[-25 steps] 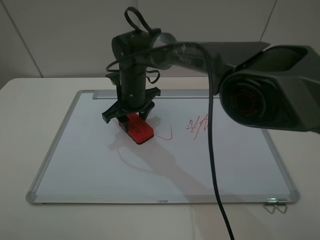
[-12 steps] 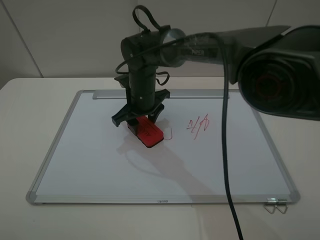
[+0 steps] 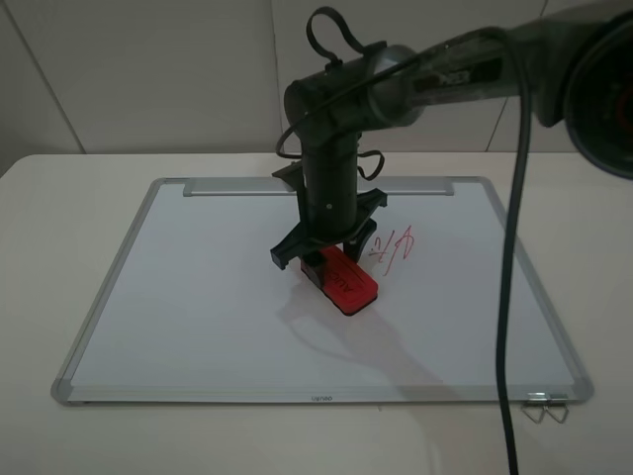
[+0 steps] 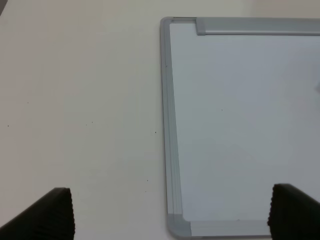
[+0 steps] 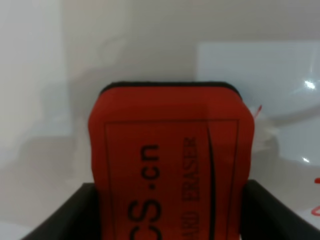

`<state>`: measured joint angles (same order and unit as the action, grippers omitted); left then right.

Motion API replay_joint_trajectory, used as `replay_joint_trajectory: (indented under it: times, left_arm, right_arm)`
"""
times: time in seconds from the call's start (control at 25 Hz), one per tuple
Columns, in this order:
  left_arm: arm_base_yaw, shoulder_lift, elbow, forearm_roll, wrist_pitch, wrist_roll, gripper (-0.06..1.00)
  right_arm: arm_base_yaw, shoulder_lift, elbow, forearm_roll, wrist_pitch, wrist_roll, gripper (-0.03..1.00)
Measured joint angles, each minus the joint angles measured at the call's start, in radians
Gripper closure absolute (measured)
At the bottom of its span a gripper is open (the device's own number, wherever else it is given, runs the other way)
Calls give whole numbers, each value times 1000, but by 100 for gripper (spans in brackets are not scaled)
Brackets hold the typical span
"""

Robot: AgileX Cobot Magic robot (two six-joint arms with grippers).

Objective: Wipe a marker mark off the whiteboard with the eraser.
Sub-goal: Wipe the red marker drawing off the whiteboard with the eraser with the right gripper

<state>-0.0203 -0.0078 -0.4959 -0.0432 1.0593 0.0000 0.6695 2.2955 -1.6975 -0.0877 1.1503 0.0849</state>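
Right tool, high view: I have my right tool [image 3: 324, 251] clamped on the eraser [image 3: 342, 280], which rests on the whiteboard [image 3: 188, 297] just beside the smaller scribble [image 3: 394, 247].
Progress, high view: no larger marker mark shows; I judge it wiped or hidden under the eraser.
Left wrist view: left tool [image 4: 172, 212] spread wide, empty, over the board's corner and the worktop [image 4: 75, 100].
Right wrist view: eraser fills the grip; faint red traces beside it, which I cannot identify.
Left: lift and check.

The right claw [image 3: 331, 259] points down, clamped on the eraser [image 3: 347, 283]; the left claw [image 4: 172, 212] hangs spread wide.
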Motion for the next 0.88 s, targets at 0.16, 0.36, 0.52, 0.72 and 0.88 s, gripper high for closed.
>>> replay_joint_trajectory:
  times: [0.16, 0.36, 0.52, 0.72, 0.88]
  left_arm:
    - [0, 0, 0, 0, 0, 0, 17]
    - [0, 0, 0, 0, 0, 0, 17]
    - [0, 0, 0, 0, 0, 0, 17]
    - [0, 0, 0, 0, 0, 0, 17]
    - [0, 0, 0, 0, 0, 0, 17]
  right_arm:
    - [-5, -11, 23, -1, -36, 0, 47]
    - [-34, -14, 28, 11, -95, -1, 47]
    - [-70, -14, 28, 12, -183, 1, 47]
    - [-80, -11, 30, 0, -291, 3, 47]
    - [-80, -3, 17, 4, -360, 20, 47]
